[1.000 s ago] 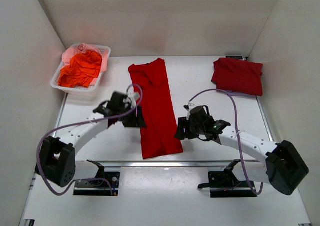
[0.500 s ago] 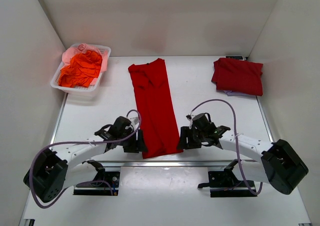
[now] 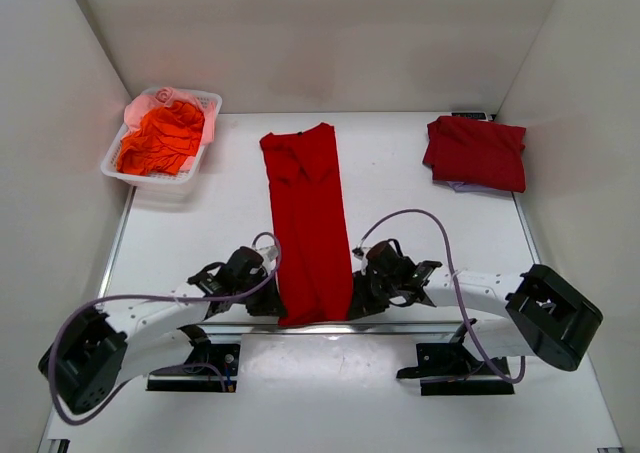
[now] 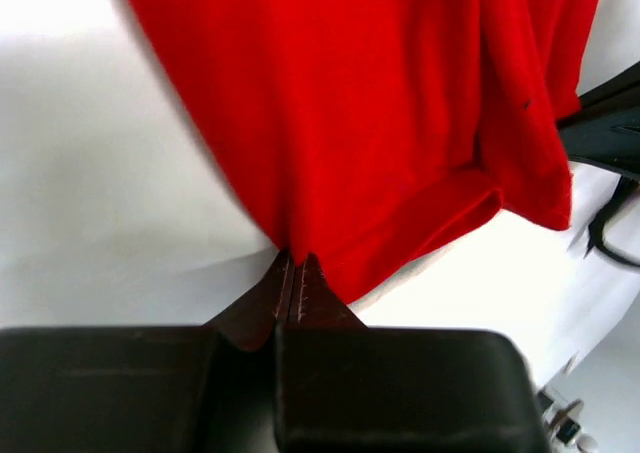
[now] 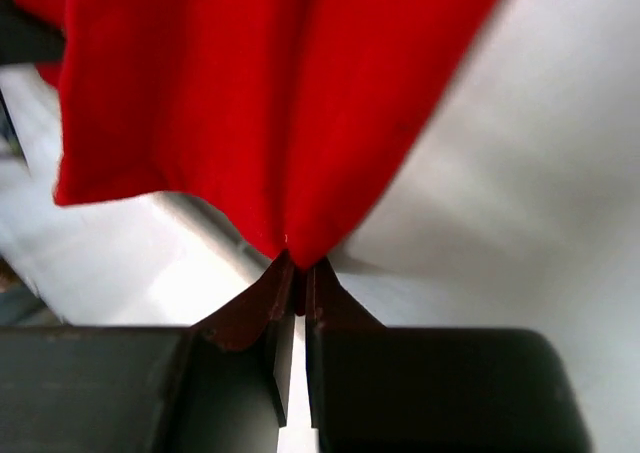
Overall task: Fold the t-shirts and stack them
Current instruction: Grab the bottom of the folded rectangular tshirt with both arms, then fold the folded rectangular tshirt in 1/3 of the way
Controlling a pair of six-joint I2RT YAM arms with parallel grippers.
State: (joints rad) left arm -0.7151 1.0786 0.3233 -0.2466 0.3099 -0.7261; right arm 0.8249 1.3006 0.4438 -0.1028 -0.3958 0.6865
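A deep-red t-shirt (image 3: 308, 223), folded into a long strip, lies down the middle of the table from the back to the near edge. My left gripper (image 3: 273, 306) is shut on its near left corner; in the left wrist view the cloth (image 4: 380, 123) runs into the closed left gripper (image 4: 296, 265). My right gripper (image 3: 354, 303) is shut on the near right corner, and in the right wrist view the red cloth (image 5: 270, 103) is pinched in the right gripper (image 5: 298, 269). A folded t-shirt (image 3: 476, 152) lies at the back right.
A white lattice basket (image 3: 160, 178) at the back left holds crumpled orange-red cloth (image 3: 160, 138). White walls close in the table on the left, back and right. The table's near edge (image 3: 330, 326) runs just below both grippers.
Both grippers moved down to the shirt's near corners and shut on them. The shirt's near end now looks narrower and drawn toward the table's near edge.
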